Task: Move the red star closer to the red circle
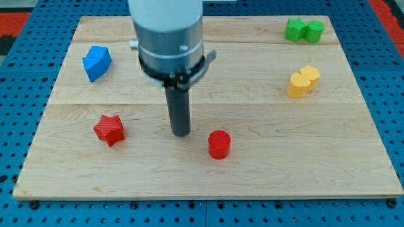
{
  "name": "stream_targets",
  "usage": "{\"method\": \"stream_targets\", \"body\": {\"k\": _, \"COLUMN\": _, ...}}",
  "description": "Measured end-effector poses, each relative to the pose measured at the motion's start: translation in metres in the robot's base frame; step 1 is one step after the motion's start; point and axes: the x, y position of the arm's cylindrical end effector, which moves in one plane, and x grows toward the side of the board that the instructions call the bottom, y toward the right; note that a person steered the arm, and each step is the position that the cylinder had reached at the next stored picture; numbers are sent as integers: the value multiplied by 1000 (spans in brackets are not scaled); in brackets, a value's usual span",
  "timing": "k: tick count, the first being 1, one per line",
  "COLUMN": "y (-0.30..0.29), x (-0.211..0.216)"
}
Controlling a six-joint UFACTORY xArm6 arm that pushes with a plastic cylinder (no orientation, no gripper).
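Two red blocks sit nearest the view's bottom — the red circle (219, 144) right of centre and the red star (109, 130) well apart to its left. Between them, closer to the circle, my tip (181, 133) rests on the wooden board (208, 183), touching neither; the rod has nothing to grasp with. Farther back lie two blue blocks (96, 63) at left, two yellow blocks (303, 81) and two green blocks (303, 30) at right.
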Motion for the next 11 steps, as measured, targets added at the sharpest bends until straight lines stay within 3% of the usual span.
{"method": "stream_targets", "body": {"k": 2, "y": -141, "x": -24}}
{"method": "stream_targets", "body": {"k": 3, "y": -162, "x": -5}}
{"method": "stream_targets", "body": {"k": 5, "y": -34, "x": 34}}
{"method": "stream_targets", "body": {"k": 7, "y": -81, "x": 46}}
{"method": "stream_targets", "body": {"k": 8, "y": -61, "x": 66}}
{"method": "stream_targets", "body": {"k": 10, "y": 9, "x": 66}}
{"method": "stream_targets", "body": {"k": 11, "y": 6, "x": 58}}
